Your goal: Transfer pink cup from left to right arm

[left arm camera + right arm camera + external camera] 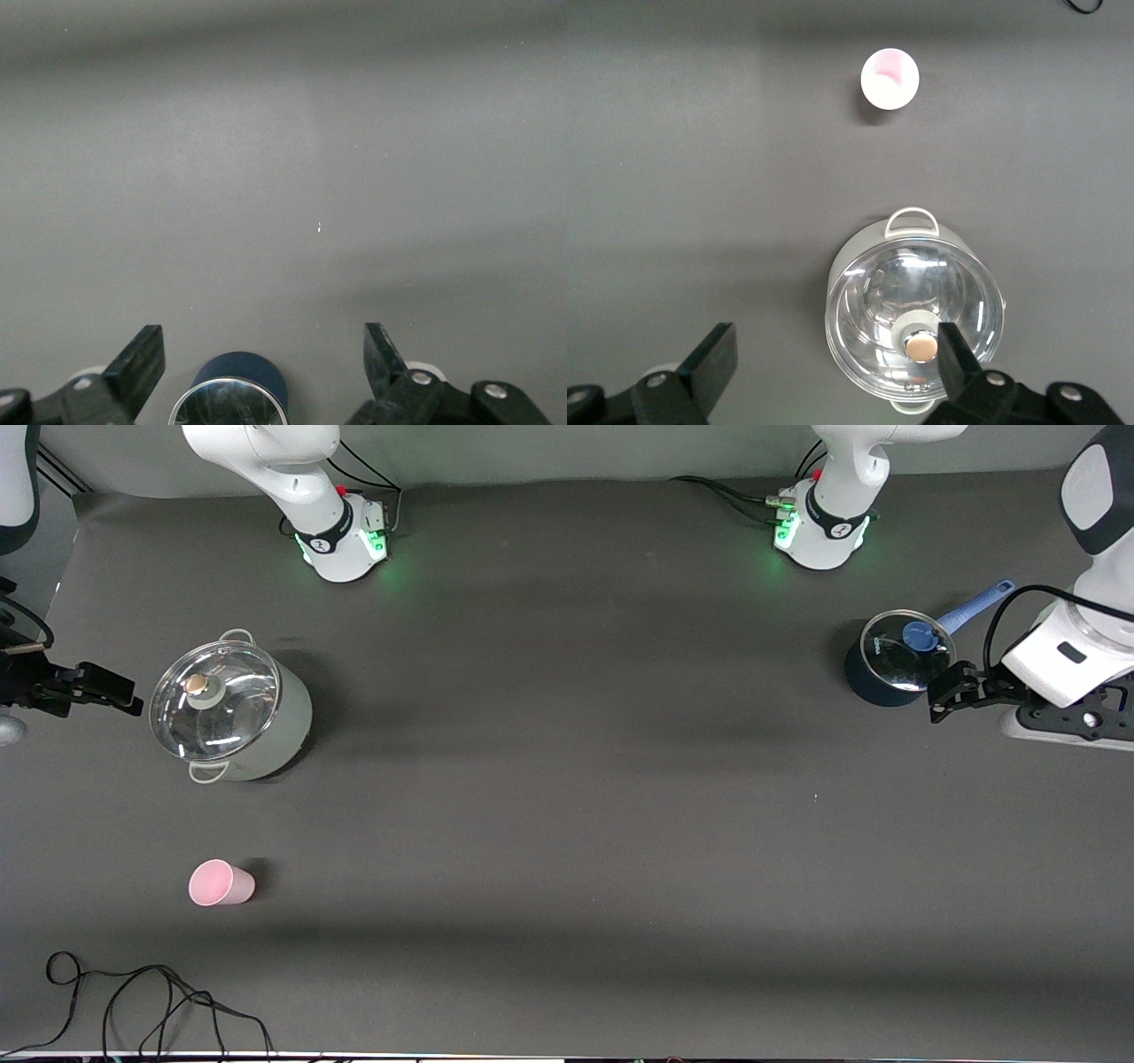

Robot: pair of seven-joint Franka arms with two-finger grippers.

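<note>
A: Where's your cup?

B: Your cup (221, 883) stands upright on the bench (567, 824), near the right arm's end and close to the edge nearest the front camera. Nothing touches it. You can also see it in the right wrist view (889, 78).

A: What's around it?

B: You have a lidded steel pot (229, 710) farther from the front camera than the cup, well apart from it. A loose black cable (151, 1001) lies at the corner nearest the camera.

A: And the end effectors?

B: Your right end effector (115, 691) hangs well above the pot's height at the bench's end, fingers spread, holding nothing. Your left end effector (952, 691) waits at the other end, well above the height of a blue saucepan (895, 660) with a glass lid, fingers spread and empty too.
</note>
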